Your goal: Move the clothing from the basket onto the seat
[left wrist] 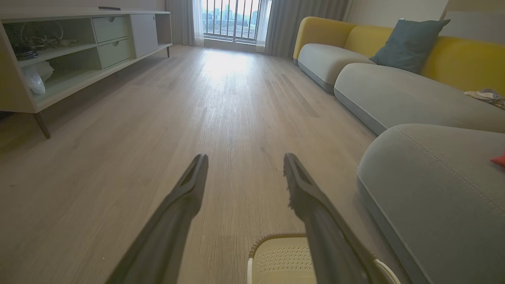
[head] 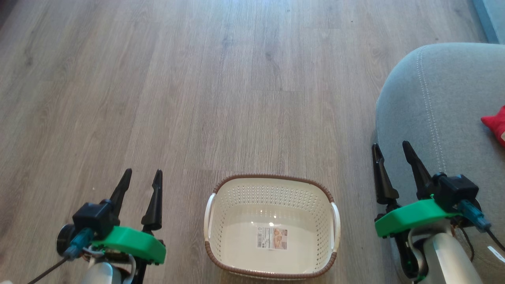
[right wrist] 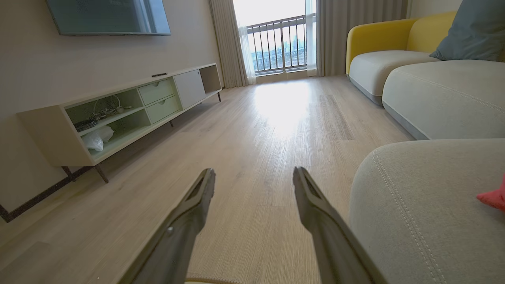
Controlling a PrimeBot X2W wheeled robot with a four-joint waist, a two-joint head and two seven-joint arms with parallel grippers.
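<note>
Since the basket [head: 236,232] holds nothing but its label [head: 272,238], the emptying part looks done. It sits on the wood floor [head: 236,98] between the two grippers, just right of the left gripper [head: 143,173] and left of the right gripper [head: 390,146]. Both hang low with fingers spread wide apart, nothing between them; wrist views agree, left gripper [left wrist: 244,157] and right gripper [right wrist: 253,171] both with bare floor in the gap. The seat [head: 446,118] is beside and under the right gripper, whose fingertips overlap its rounded corner. A red corner of the clothing [head: 496,124] lies on the seat, ahead and to the right of the right gripper's tips, cut by the frame edge. Same red scrap at the right edge of both wrist views [left wrist: 499,159] [right wrist: 493,197]. Cannot tell if both garments are there, too little in frame. Judgement: task complete or as good as, nothing left to lift out, arms look parked
</note>
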